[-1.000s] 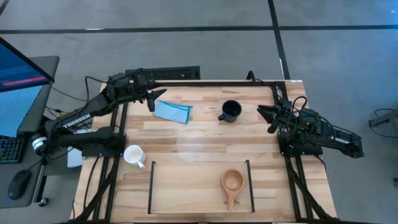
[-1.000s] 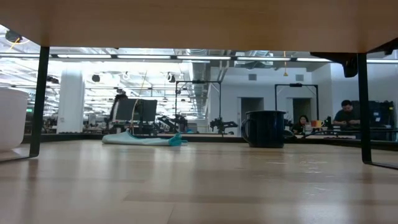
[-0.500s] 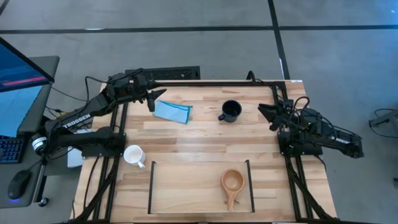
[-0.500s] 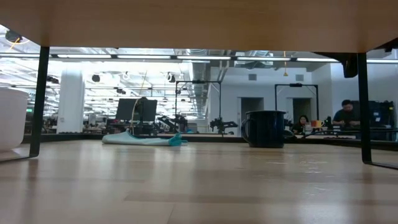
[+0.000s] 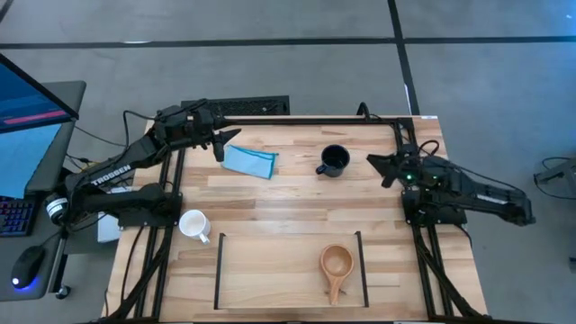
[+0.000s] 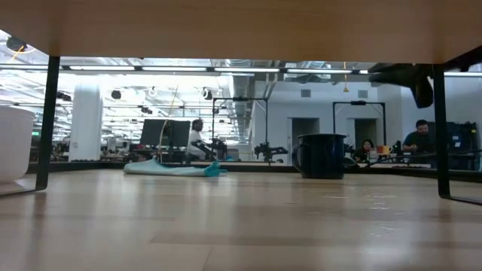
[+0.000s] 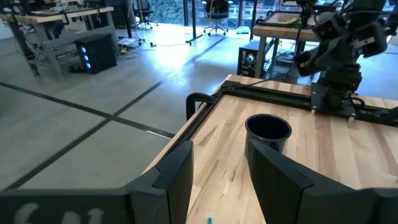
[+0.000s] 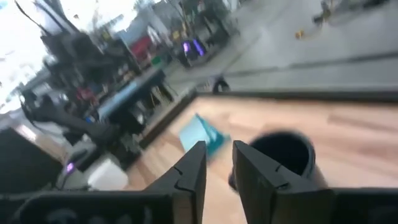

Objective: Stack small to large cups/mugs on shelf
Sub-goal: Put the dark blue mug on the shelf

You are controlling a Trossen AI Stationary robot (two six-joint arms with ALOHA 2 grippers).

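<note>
Right gripper (image 5: 376, 164) has just swung out from table edge toward dark mug (image 5: 334, 160); I read this as start of reach. Its fingers (image 8: 189, 171) part narrowly, empty. Left gripper (image 5: 219, 144) waits by blue cloth (image 5: 249, 160), fingers apart, empty. Mug upright at table's far middle, handle toward cloth. Wooden cup (image 5: 335, 263) on shelf (image 5: 219, 270), handle toward near edge. White mug (image 5: 193, 224) beside shelf.

We can read just one word here: "TROSSEN", in white capital letters running along the dark left arm (image 5: 114, 171) in the high view. Nothing else gives us legible text — the blue screen (image 5: 27, 126) at the table's left shows only colour, the keyboard (image 5: 13, 216) keys are too small to make out, and we find no readable signs in the room behind.
</note>
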